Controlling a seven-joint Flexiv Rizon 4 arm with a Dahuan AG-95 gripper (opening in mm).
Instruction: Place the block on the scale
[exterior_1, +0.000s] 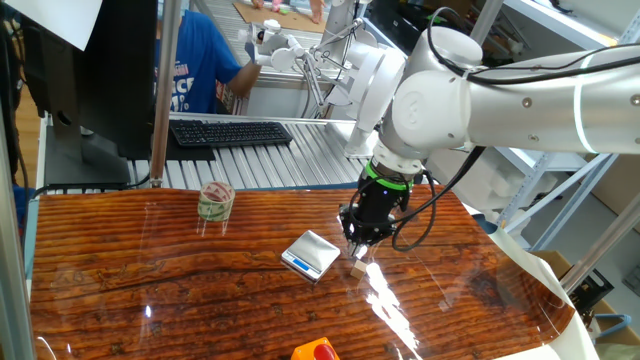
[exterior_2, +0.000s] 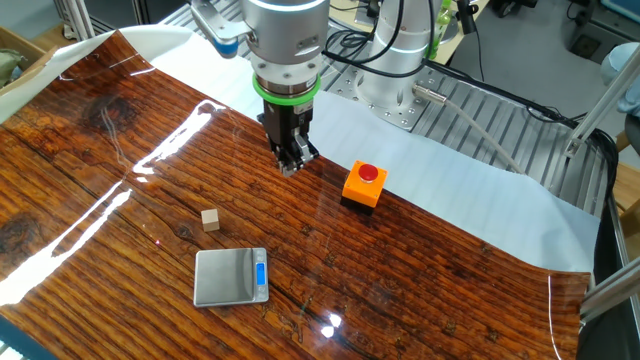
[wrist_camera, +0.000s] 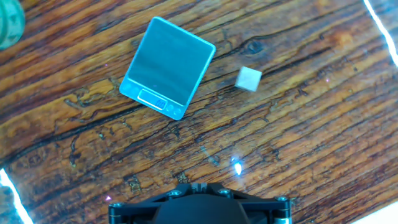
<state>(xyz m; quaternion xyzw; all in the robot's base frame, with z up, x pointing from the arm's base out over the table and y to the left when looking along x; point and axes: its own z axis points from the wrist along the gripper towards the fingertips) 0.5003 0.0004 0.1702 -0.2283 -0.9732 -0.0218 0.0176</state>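
Note:
The block (exterior_2: 210, 220) is a tiny tan wooden cube lying on the wooden table, just beside the scale. It also shows in both fixed views (exterior_1: 358, 268) and in the hand view (wrist_camera: 249, 79). The scale (exterior_2: 232, 277) is flat and silver-grey with a blue display strip; its platform is bare in all views (exterior_1: 311, 253) (wrist_camera: 168, 67). My gripper (exterior_2: 292, 160) hangs above the table, off to one side of the block and the scale, its fingers together and holding nothing. In the hand view only the gripper's dark body shows at the bottom edge.
A tape roll (exterior_1: 215, 201) stands at the table's far left. An orange box with a red button (exterior_2: 364, 184) sits near the gripper. A black keyboard (exterior_1: 230, 132) lies on the slatted bench behind the table, where a person in blue (exterior_1: 195, 60) sits.

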